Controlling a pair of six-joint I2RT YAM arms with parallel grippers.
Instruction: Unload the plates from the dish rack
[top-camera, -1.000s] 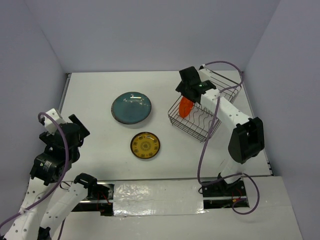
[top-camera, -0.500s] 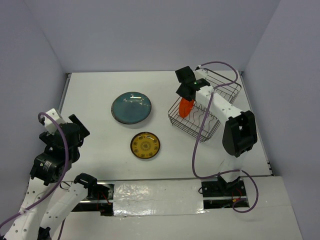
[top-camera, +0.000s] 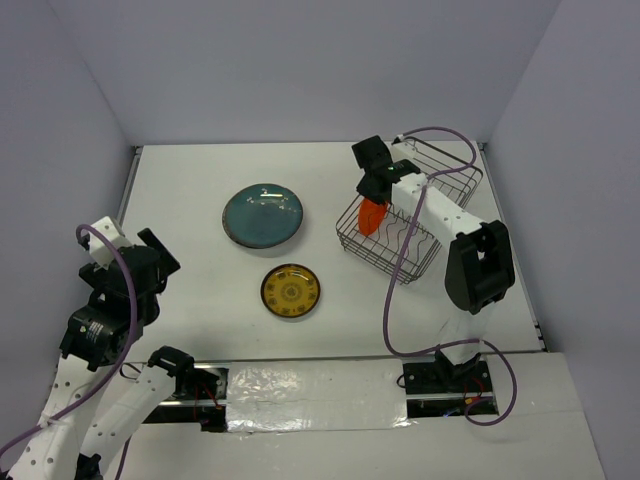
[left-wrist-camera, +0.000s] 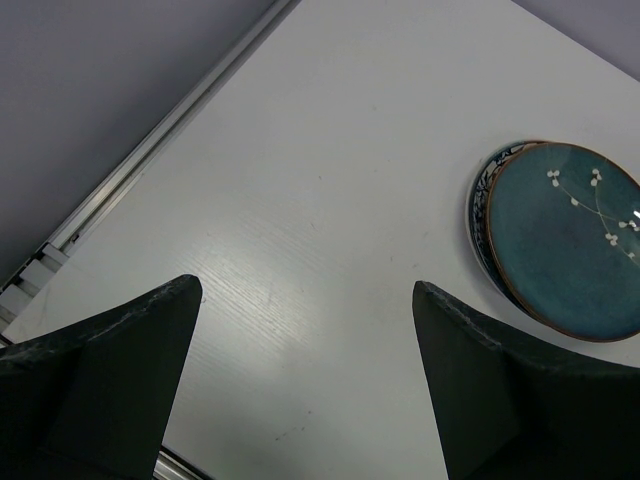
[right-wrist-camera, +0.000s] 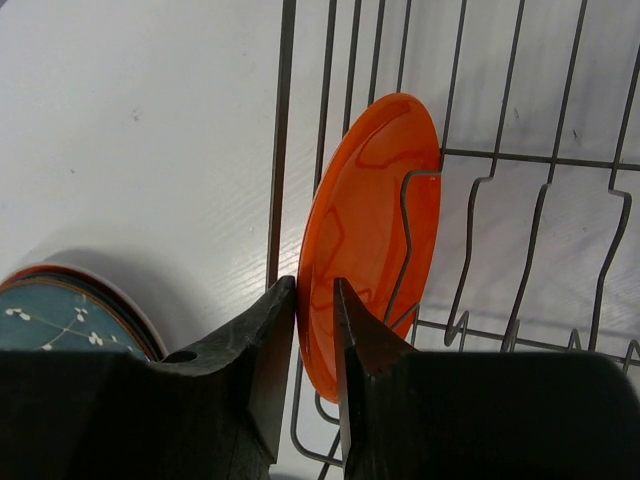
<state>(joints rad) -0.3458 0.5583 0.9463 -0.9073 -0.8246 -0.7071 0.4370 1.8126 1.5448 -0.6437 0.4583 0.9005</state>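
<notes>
The plain orange-red round ceramic plate (right-wrist-camera: 370, 240) is glossy and bears no pattern. The thin metal wire dish rack (top-camera: 450, 185) is dark, near black, all over. The large dark teal round ceramic plate (left-wrist-camera: 570, 240) has a brown rim and a sparse sprig of small white blossoms. The edge of a blue-patterned plate (left-wrist-camera: 479, 215) shows under it. The small olive-yellow round plate (top-camera: 291, 290) carries dark concentric ornament. The worktop (top-camera: 180, 200) is white. Both arms are white with black joints and purple cables. The jaws of the left gripper (left-wrist-camera: 305, 290) and right gripper (right-wrist-camera: 313, 290) are black.
</notes>
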